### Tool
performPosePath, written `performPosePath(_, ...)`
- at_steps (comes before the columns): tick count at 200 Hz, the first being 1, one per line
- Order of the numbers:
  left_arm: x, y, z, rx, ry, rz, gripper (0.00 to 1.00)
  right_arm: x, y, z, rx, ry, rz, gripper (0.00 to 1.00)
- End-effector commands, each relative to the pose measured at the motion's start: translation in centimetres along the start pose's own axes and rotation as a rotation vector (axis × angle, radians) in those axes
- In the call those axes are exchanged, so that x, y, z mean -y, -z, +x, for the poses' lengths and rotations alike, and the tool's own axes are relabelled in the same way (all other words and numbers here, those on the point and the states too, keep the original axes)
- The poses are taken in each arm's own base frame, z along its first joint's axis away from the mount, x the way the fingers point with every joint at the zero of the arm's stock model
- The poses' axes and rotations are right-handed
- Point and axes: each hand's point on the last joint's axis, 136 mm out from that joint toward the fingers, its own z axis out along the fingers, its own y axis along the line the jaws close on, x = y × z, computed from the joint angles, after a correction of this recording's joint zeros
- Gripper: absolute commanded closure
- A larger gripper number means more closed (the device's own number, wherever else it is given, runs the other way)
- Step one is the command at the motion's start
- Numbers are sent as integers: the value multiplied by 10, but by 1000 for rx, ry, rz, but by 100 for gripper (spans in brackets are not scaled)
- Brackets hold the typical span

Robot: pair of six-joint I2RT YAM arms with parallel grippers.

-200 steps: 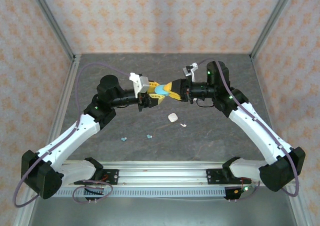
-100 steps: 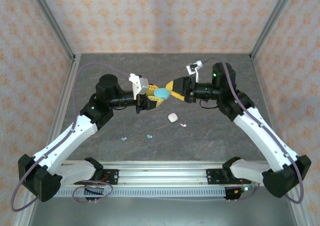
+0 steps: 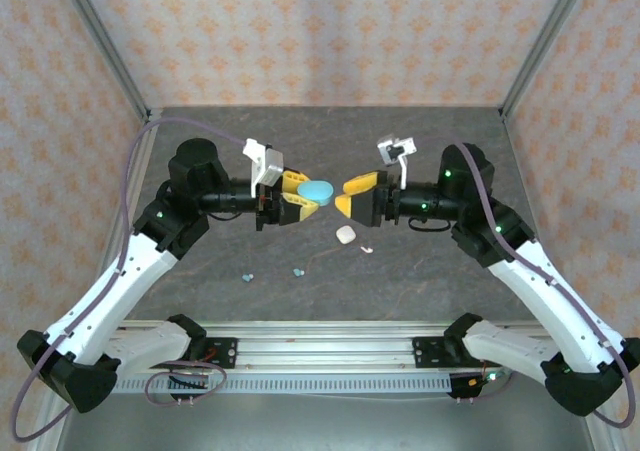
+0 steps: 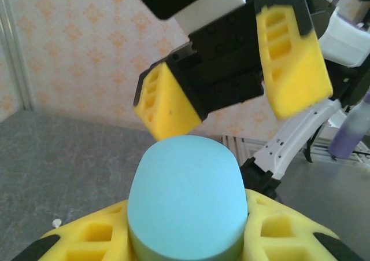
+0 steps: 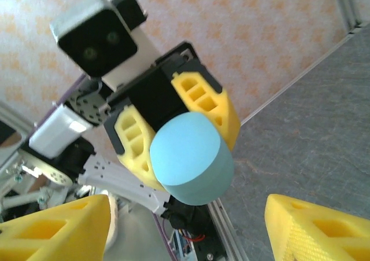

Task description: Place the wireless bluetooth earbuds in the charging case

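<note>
The pale teal charging case (image 3: pixel 316 188) hangs above the table's middle, and my left gripper (image 3: pixel 303 194) is shut on its near end. In the left wrist view the case (image 4: pixel 185 200) sits between yellow fingers (image 4: pixel 87 238). My right gripper (image 3: pixel 352 195) stands open just right of the case, apart from it, with nothing between its fingers (image 5: pixel 52 226). From the right wrist view the case (image 5: pixel 191 157) faces me end on. Two teal earbuds (image 3: pixel 298 270) (image 3: pixel 247 275) lie on the table near the front. A white earbud (image 3: pixel 366 250) lies right of them.
A white pebble-shaped case (image 3: pixel 346 234) lies on the grey table below the two grippers, close to the white earbud. Metal frame posts (image 3: pixel 105 46) and patterned walls close in the back and sides. A rail (image 3: pixel 320 356) runs along the front edge.
My right gripper has opened, let go of the teal case and drawn back to the right. The left arm has pulled back left, keeping the case.
</note>
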Motion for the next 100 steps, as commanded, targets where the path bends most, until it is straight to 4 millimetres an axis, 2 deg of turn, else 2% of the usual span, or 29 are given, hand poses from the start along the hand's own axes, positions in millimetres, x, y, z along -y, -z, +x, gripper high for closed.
performPosePath(1,13,8,-12,11,22,31,99,-12,-4,-3,-20,115,-29,29)
performPosePath(21,15,9,-13,12,21,30,99,-14,-9,-3,-29,132,-37,30)
performPosePath(76,17,8,-11,13,31,47,100,-14,-18,-6,-25,145,-77,48)
performPosePath(100,19,8,-10,8,35,60,100,-14,-20,-11,-6,147,-86,51)
